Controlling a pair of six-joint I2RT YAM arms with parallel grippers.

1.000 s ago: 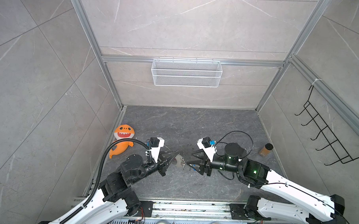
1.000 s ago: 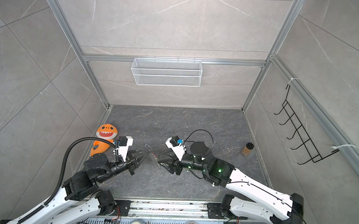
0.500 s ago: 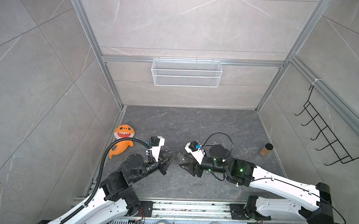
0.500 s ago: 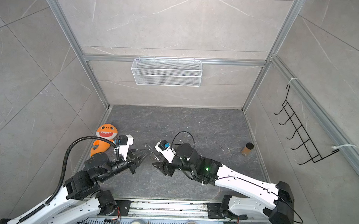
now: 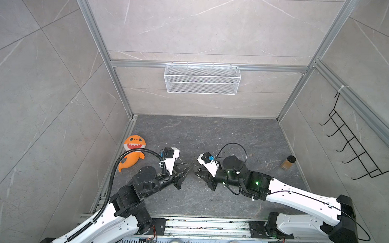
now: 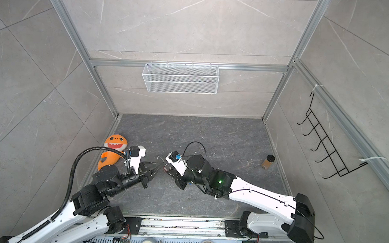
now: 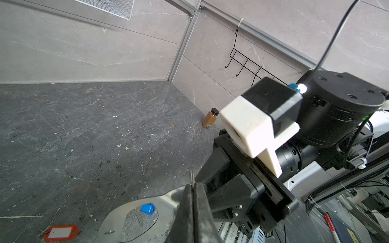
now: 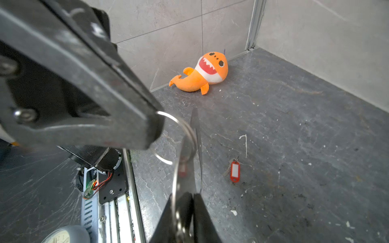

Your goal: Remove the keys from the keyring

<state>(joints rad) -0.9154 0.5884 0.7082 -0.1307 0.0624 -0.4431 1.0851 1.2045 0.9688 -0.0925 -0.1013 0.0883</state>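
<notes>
1. Clamping the keyring [image 8: 186,127] from both sides, the two arms meet high over the front of the surface [image 8: 294,147]. The left end effector [image 7: 193,189] is closed on the keyring's round wire end, apparently to anchor it in the air.
2. The right end effector [image 8: 192,196] is closed on the keyring's flat oval loop [image 7: 117,216], which sits edge-on between its fingers. Judging by this opposed hold, one arm braces while the other can twist or pull.
3. Just below them the blue-tagged key [image 7: 147,208] shows through the loop's opening. Whether it hangs from the ring or lies loose, I cannot tell.
4. A little farther out, the red-tagged key [image 8: 235,171] lies flat on the surface, apart from the ring, so that one looks freed.
5. Farther back, an orange shark toy [image 8: 202,73] and a brown bottle [image 7: 209,120] sit near the side walls, out of the working zone. A wire basket [image 5: 201,82] hangs on the back wall.
</notes>
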